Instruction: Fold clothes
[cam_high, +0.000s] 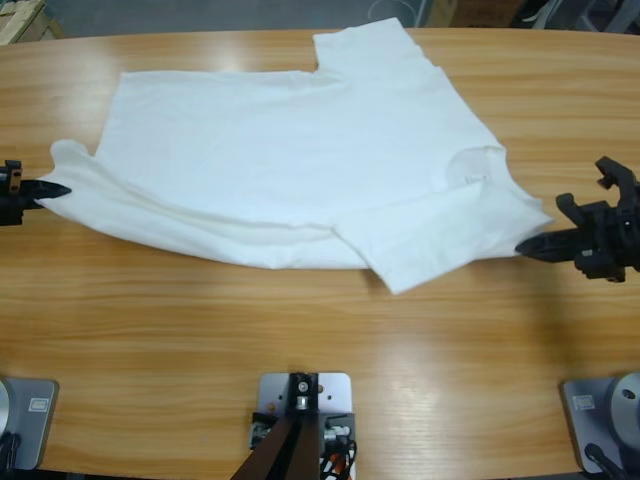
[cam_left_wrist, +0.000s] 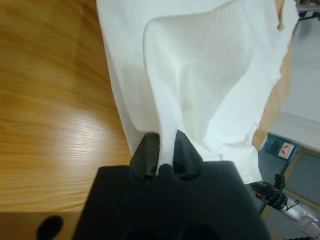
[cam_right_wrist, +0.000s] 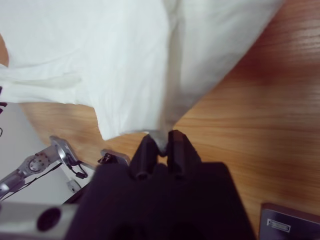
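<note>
Clearly soft, light, limp: shirt (cam_high: 300, 170) spread on desk (cam_high: 300, 350) between pincers, left pincer (cam_high: 48, 190) and right pincer (cam_high: 530, 246) each pinching an edge; best gripped at corners.

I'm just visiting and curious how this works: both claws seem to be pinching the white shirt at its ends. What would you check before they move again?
1. Left gripper shut on the T-shirt: ok, cloth is pinched between its jaws at the shirt's edge.
2. Right gripper shut on the T-shirt: ok, a corner of cloth sits between its jaws.
3. Shirt lies on the table, nothing hanging over an edge: not ok, the far sleeve hangs slightly over the far edge in the high view.
4. Cloth flat and smooth: not ok, the near edge is already doubled over and rumpled.
5. Far sleeve spread out: ok, it lies flat up to the far edge, its end slightly over.
6. How deep each grip is: cannot tell.
</note>
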